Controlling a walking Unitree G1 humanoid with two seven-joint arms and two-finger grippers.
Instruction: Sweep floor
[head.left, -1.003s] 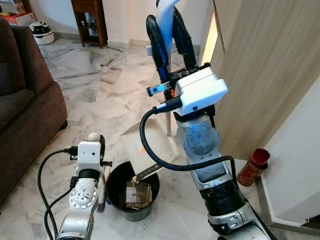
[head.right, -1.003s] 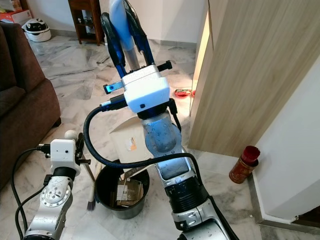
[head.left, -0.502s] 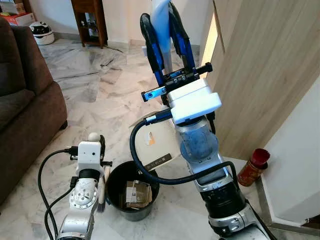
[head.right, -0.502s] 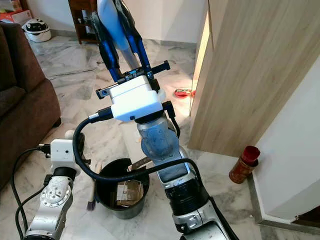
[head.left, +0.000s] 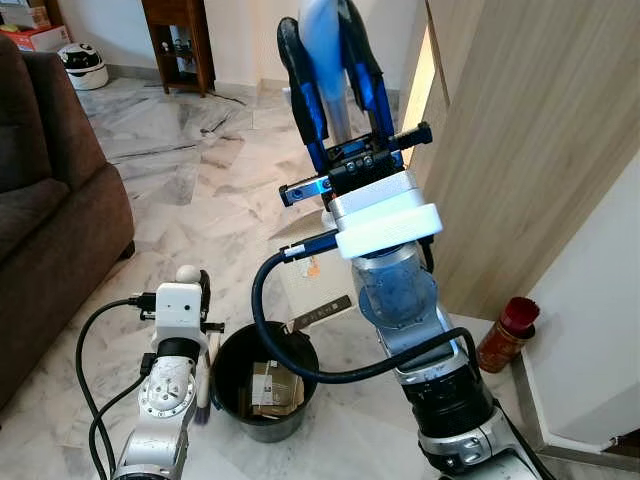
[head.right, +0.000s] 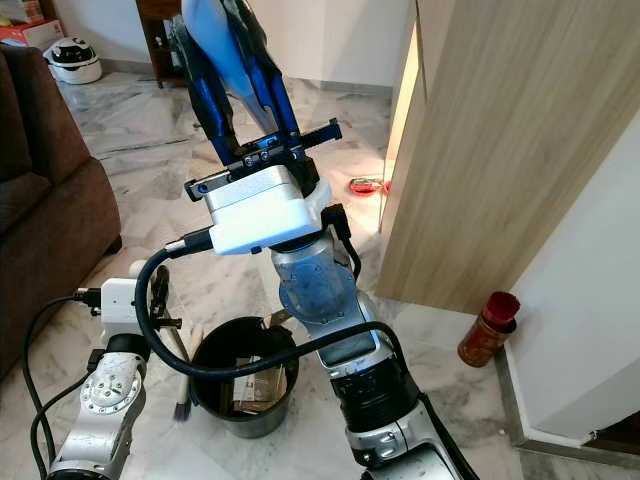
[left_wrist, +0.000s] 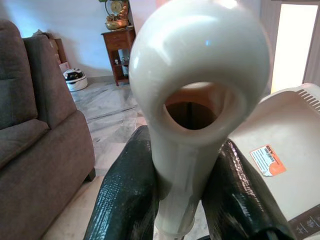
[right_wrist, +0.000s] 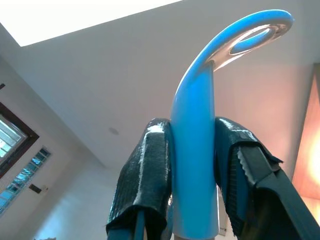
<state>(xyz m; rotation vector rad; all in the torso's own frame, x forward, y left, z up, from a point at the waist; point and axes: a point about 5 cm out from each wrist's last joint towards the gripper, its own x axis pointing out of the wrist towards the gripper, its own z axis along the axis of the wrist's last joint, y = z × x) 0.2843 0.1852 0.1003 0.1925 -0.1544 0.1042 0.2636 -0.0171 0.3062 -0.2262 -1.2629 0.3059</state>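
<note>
Judging by the scraps already lying in the black bin (head.left: 264, 385), I'm near the end: my right gripper (head.left: 333, 75) fingers clamp the blue dustpan handle (right_wrist: 200, 150), dustpan (head.left: 318, 290) tipped over it; left gripper (left_wrist: 182, 197) fingers clamp the brush handle (left_wrist: 197, 100) beside it.

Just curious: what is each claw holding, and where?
Right gripper clamps the blue dustpan handle below its loop; left gripper grips the cream brush handle under its ring.
</note>
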